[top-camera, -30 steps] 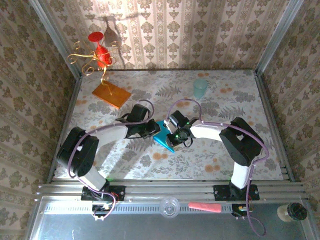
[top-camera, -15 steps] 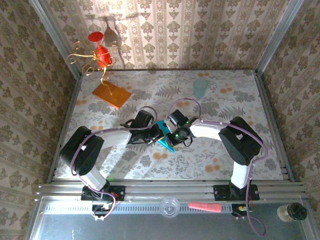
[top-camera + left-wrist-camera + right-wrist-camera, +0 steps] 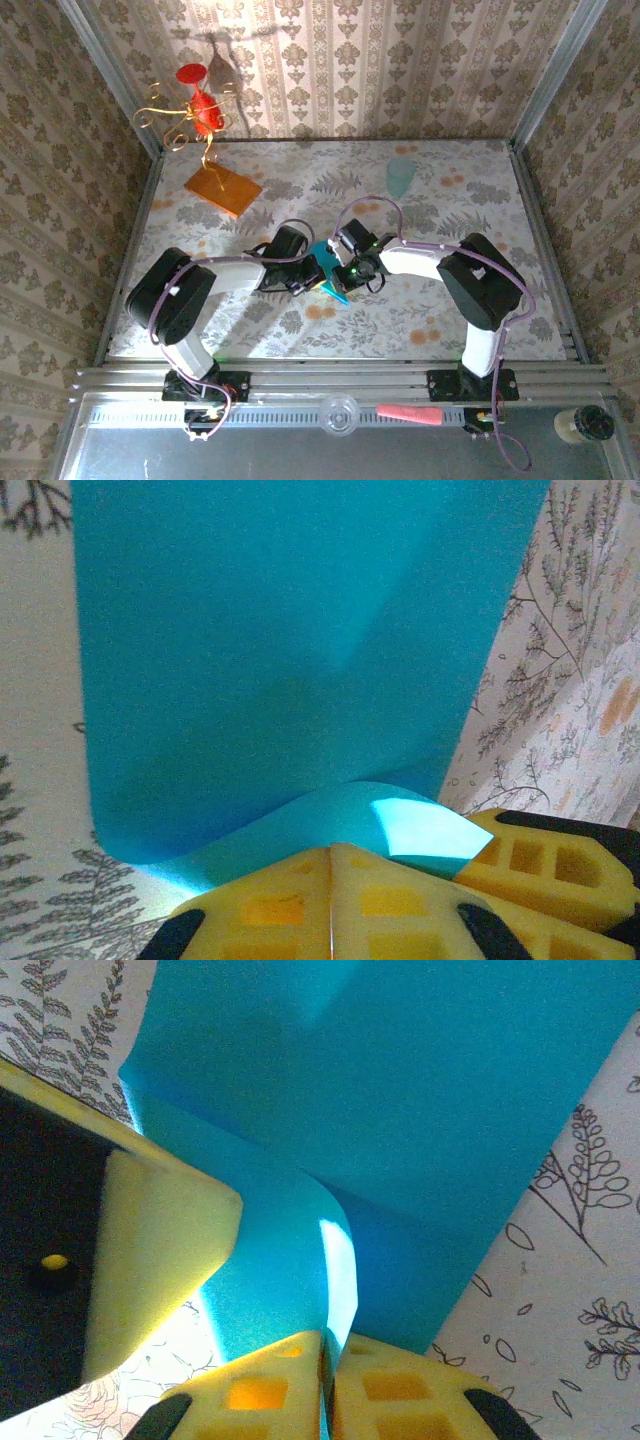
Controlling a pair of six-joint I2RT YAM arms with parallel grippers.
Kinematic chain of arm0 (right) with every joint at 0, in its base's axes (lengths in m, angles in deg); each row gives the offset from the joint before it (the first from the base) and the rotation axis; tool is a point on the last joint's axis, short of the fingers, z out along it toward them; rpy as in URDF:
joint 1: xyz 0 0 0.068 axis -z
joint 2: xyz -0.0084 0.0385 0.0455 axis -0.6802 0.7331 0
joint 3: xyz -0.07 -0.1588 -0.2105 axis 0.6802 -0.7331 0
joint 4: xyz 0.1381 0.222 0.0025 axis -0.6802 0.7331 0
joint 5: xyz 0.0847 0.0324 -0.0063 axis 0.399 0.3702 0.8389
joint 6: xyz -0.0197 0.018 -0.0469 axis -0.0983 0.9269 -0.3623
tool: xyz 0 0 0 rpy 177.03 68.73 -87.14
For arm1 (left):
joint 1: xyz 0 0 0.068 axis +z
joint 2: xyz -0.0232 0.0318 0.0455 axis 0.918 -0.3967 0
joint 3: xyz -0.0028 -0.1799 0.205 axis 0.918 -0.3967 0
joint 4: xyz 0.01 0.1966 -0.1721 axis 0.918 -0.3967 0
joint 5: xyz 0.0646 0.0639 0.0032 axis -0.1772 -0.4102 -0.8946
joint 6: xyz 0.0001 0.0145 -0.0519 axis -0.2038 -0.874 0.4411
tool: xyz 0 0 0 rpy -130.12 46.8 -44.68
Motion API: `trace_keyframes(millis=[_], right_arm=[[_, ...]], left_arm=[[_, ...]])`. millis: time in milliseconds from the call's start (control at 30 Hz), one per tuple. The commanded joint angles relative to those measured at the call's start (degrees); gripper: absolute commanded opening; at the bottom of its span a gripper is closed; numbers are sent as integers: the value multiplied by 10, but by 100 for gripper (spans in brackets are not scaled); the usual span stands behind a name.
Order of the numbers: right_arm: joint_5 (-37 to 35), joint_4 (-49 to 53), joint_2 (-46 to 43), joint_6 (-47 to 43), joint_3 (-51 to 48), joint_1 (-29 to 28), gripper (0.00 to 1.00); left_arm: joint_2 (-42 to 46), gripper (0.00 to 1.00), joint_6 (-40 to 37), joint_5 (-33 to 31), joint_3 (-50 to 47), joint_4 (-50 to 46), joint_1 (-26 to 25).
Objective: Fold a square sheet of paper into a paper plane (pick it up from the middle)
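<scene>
The square sheet of paper [image 3: 336, 291], plain teal, lies mid-table with a fold of it raised between both grippers. In the left wrist view the sheet [image 3: 280, 650] spreads over the floral table and its near edge curls up to my left gripper [image 3: 330, 848], whose yellow fingers are pressed together at that curl. My right gripper [image 3: 328, 1335] is shut on the lifted strip of paper [image 3: 430, 1090], with teal showing in the seam between its fingers. From above, the left gripper [image 3: 316, 272] and right gripper [image 3: 344, 270] nearly touch over the sheet and hide most of it.
An orange slab [image 3: 222, 188] lies at the back left below a red and gold wire ornament [image 3: 198, 112]. A pale mint cup [image 3: 400, 176] stands at the back right. Papered walls close three sides. A pink object [image 3: 408, 413] rests on the front rail.
My left arm has reached right to the paper's edge and its jaws have closed there. The right gripper has held its place on the paper.
</scene>
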Motion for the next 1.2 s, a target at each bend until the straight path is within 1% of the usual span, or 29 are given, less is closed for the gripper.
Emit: trace_keyframes(millis=[0, 200, 333, 467, 600, 667, 733, 833, 900, 1067, 1167], right_arm=[[-21, 32, 33, 8, -6, 4, 13], [-21, 33, 33, 11, -5, 4, 14], [-13, 34, 21, 19, -1, 4, 19], [-13, 61, 0, 39, 24, 7, 27], [-22, 83, -50, 80, 35, 22, 41], [-11, 98, -73, 91, 39, 36, 43], [-2, 102, -93, 93, 35, 45, 44], [8, 103, -112, 89, 25, 48, 45], [25, 102, -114, 83, 19, 48, 43], [68, 84, -106, 83, 5, 46, 34], [84, 76, -95, 84, 4, 42, 26]], left_arm=[[-8, 9, 5, -10, -9, 0, -3], [-14, 9, 5, -18, -18, -2, -2], [-24, 8, 6, -20, -22, -2, -1], [-29, 7, 9, -23, -29, -2, 1], [-28, 7, 9, -27, -33, -4, 3], [-26, 7, 9, -28, -35, -6, 3], [-26, 6, 9, -29, -35, -5, 3], [-28, 6, 6, -28, -31, -6, 4], [-29, 6, 5, -27, -30, -6, 4], [-33, 6, 0, -22, -27, -3, 4], [-35, 6, -3, -19, -24, -3, 5]])
